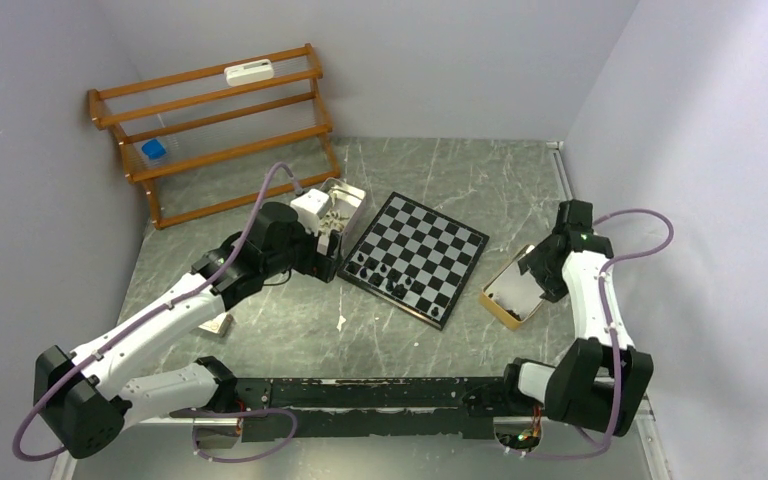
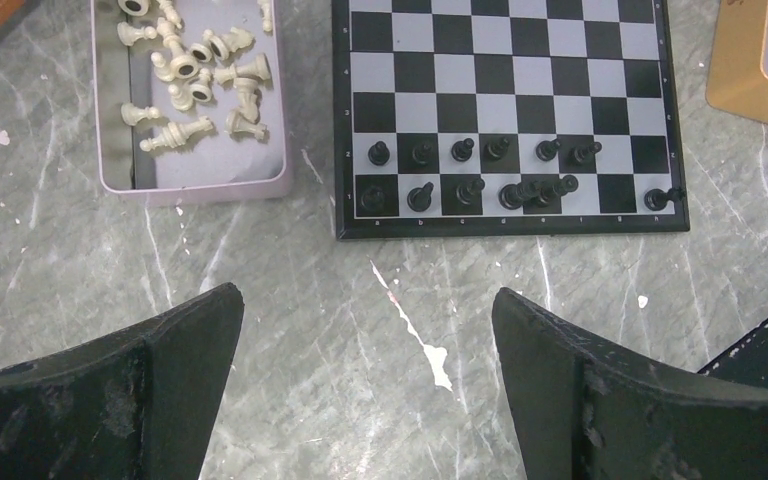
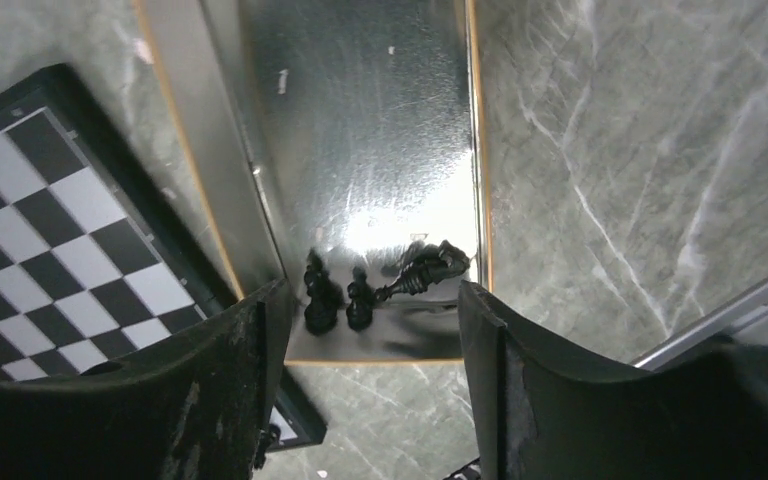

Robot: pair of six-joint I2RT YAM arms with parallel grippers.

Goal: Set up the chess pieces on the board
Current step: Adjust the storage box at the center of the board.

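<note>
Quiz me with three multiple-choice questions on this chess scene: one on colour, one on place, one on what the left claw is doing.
1. The pieces on the board are:
A black
B white
C both

2. The white pieces lie:
A on the board
B in the tray
C in a gripper

3. The left gripper is:
A shut on a pawn
B shut, empty
C open

Answers:
1 A, only black pieces stand there.
2 B, all are heaped in the tray beside the board.
3 C, it gapes wide with nothing held.
</note>
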